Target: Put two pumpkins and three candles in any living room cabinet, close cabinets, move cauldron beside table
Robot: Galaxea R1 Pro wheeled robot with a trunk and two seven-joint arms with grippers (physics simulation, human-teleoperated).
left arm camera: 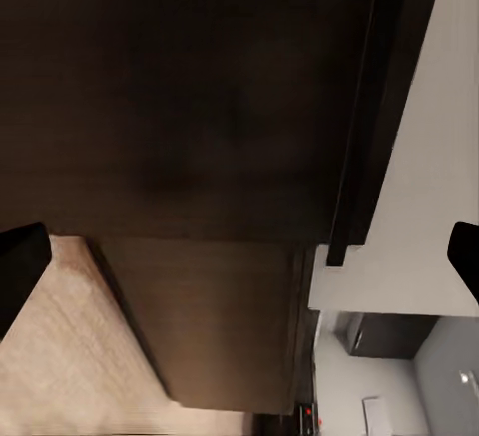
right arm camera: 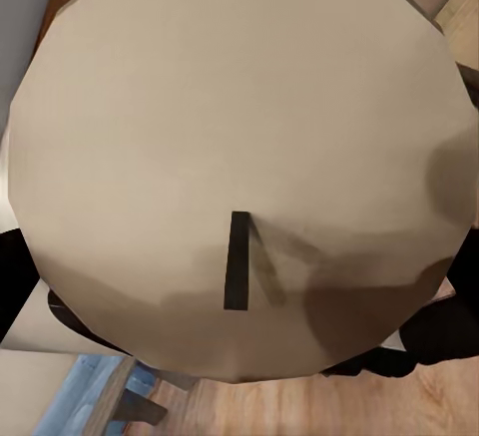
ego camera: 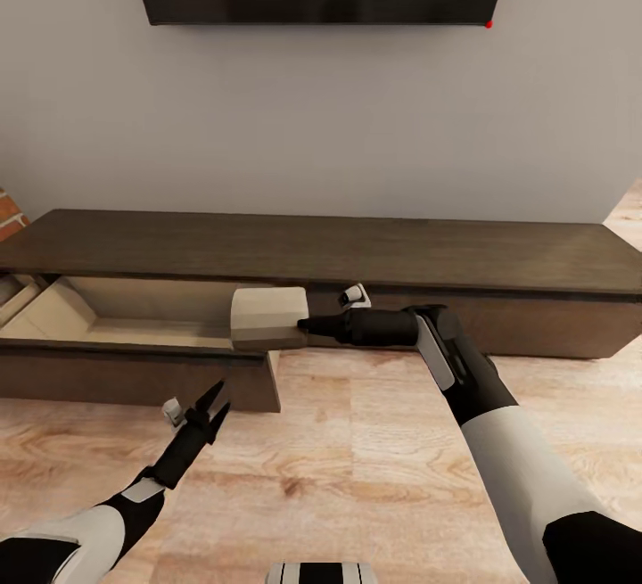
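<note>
Candle [ego camera: 267,317], beige, centre-left of frame: pinched by right gripper [ego camera: 301,325] above right end of open cabinet [ego camera: 374,256] drawer [ego camera: 134,321]. Left gripper [ego camera: 217,400], lower left: jaws spread, empty.

- Right arm bends at the elbow, forearm reaching toward the robot's left; right gripper [ego camera: 301,325] is clamped on something.
- Left arm stretches forward, low; left gripper [ego camera: 217,398] has fingers spread apart.

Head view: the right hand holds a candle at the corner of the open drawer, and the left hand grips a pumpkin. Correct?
Not quite. In the head view the left hand is open and empty; the right hand does hold the candle at the open drawer.
</note>
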